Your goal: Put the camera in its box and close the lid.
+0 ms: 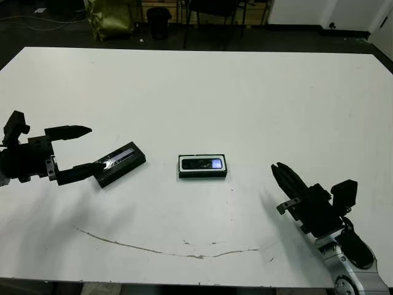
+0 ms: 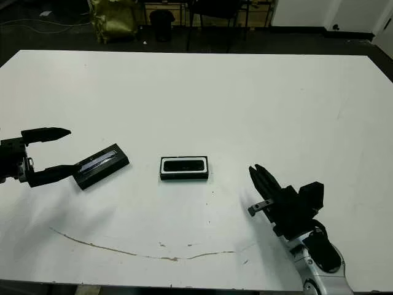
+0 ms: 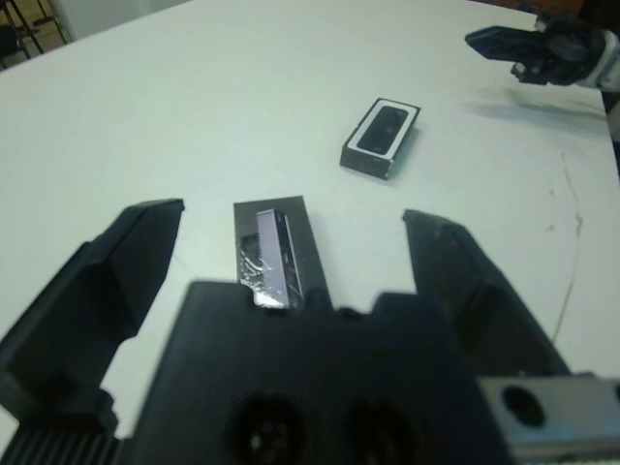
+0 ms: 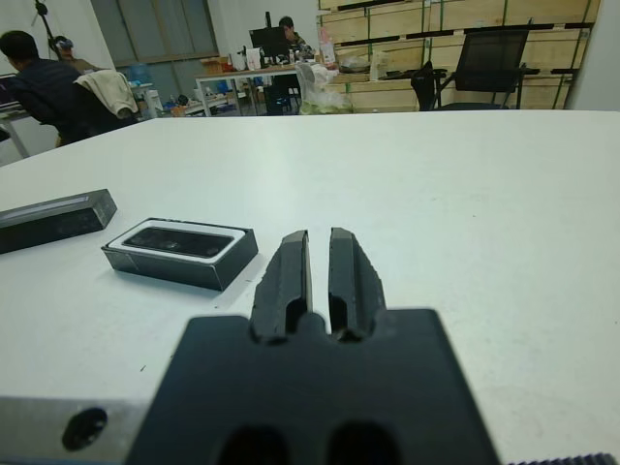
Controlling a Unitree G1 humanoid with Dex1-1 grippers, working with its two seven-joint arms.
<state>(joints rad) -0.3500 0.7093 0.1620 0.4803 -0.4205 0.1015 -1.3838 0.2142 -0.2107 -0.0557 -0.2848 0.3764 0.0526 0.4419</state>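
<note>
The box [image 1: 202,176], a shallow black tray with a white lining, lies mid-table. The camera [image 1: 204,164] lies flat inside it, its bluish window facing up. To the left, the lid [image 1: 120,163] rests flat on the table, silvery strip up. My left gripper [image 1: 95,147] is open, its fingers above and short of the lid's near end without clamping it; the left wrist view shows the lid [image 3: 276,257] between the spread fingers [image 3: 116,271]. My right gripper [image 1: 277,167] is shut and holds nothing, low over the table to the right of the box [image 4: 184,266].
A thin brown crack line [image 1: 159,251] runs across the table near its front edge. Beyond the far edge stand a yellow-green bag [image 1: 110,17], a dark bin [image 1: 158,19] and chair legs. The right wrist view shows a person [image 4: 44,87] and desks far behind the table.
</note>
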